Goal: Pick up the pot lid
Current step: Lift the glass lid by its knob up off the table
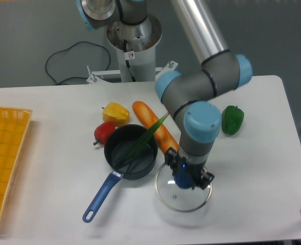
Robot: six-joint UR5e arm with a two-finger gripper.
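Note:
Just below the centre of the camera view, my gripper [185, 172] is shut on the blue knob of the pot lid [177, 202]. The lid is a round pane of clear glass with a thin metal rim, and it appears held above the white table. The fingers and the arm above them cover part of the knob and the lid's far side.
Left of the lid is a black pan [113, 156] with a blue handle, a green leek [140, 145] lying across it. Behind are an orange carrot [149, 119], yellow pepper [116, 114] and red pepper [105, 132]. A green pepper [233, 120] sits right, a yellow crate [6, 115] left.

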